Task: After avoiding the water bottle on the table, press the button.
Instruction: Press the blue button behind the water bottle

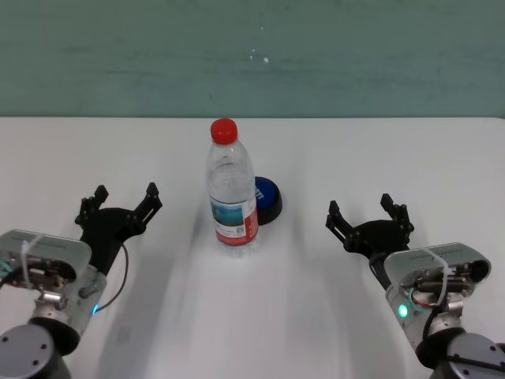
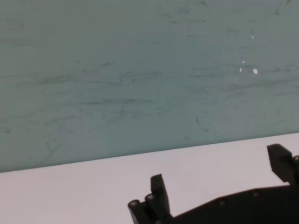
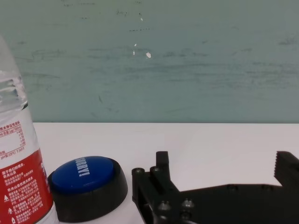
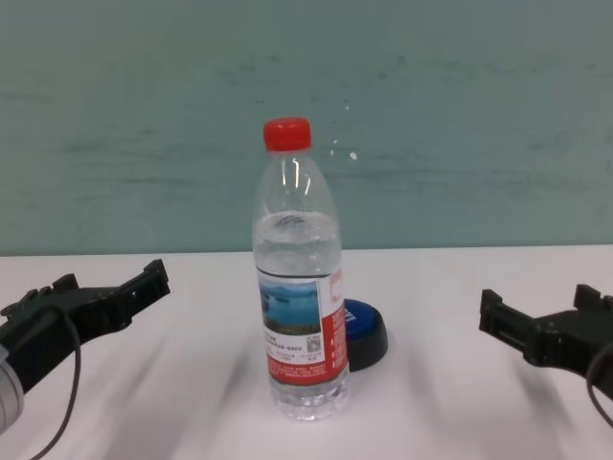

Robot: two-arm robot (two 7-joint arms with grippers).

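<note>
The water bottle (image 1: pixel 231 188) stands upright mid-table, clear with a red cap and a blue-and-red label; it also shows in the chest view (image 4: pixel 298 287) and the right wrist view (image 3: pixel 18 158). The blue button (image 1: pixel 267 199) on its black base sits just behind and right of the bottle, partly hidden by it; it also shows in the chest view (image 4: pixel 367 333) and the right wrist view (image 3: pixel 88 183). My left gripper (image 1: pixel 125 199) is open and empty, left of the bottle. My right gripper (image 1: pixel 369 213) is open and empty, right of the button.
The white table (image 1: pixel 410 158) spans the view, ending at a teal wall (image 1: pixel 252 55) behind. The left wrist view shows only table, wall and my left fingertips (image 2: pixel 159 189).
</note>
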